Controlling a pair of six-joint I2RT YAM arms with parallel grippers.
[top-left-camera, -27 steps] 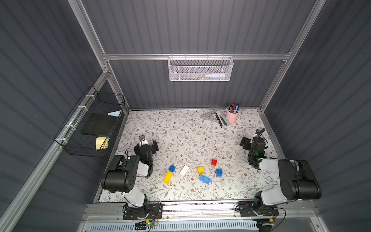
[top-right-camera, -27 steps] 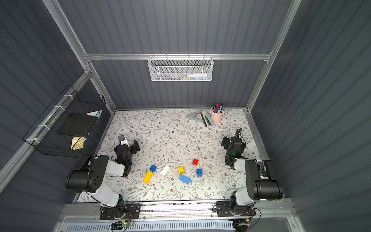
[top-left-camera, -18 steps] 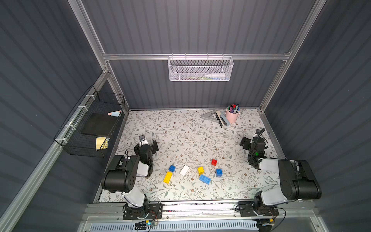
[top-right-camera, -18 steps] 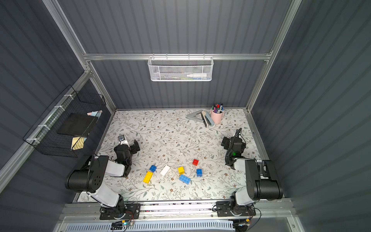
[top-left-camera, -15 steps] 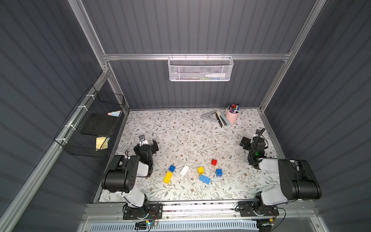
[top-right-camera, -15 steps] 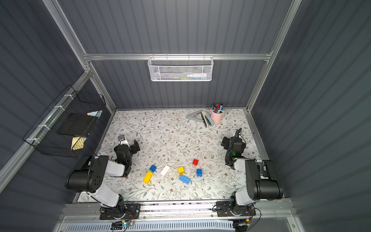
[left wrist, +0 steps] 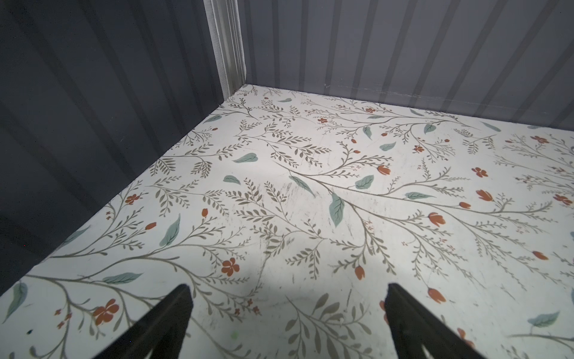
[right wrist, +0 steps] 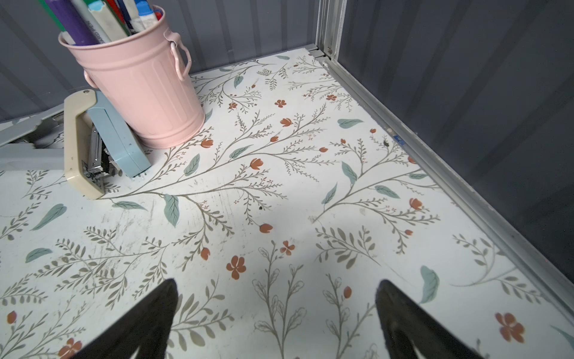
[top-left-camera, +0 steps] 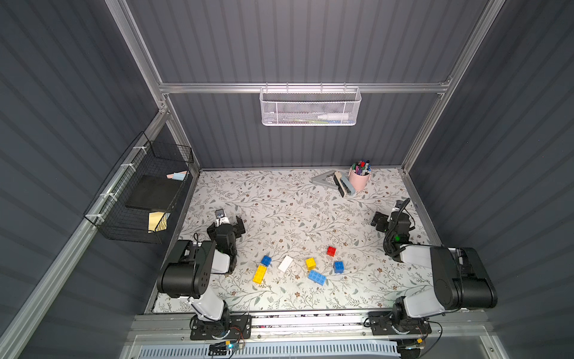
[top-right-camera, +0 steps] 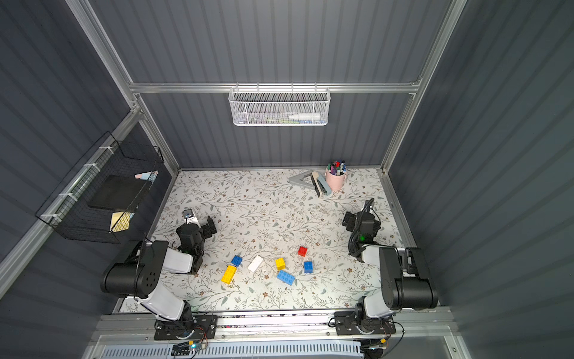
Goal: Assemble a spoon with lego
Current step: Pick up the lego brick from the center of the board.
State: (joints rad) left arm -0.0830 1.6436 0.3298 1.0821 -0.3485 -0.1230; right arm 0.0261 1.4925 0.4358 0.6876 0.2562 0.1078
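Seven loose bricks (top-left-camera: 310, 263) lie apart at the front centre of the table (top-left-camera: 279, 211), between the arms, the yellow oblong (top-left-camera: 259, 274) and white oblong (top-left-camera: 285, 263) slanting near-left to far-right and the blue oblong (top-left-camera: 317, 277) far-left to near-right, while the left gripper (left wrist: 287, 289) and right gripper (right wrist: 275, 284) stand wide apart, empty, away from them.

The lego bricks (top-left-camera: 317, 277) look like smooth, glossy plastic; the floral table (left wrist: 310, 236) is matt and scuffed; the pink pail (right wrist: 146, 93) is painted metal, softly shiny.
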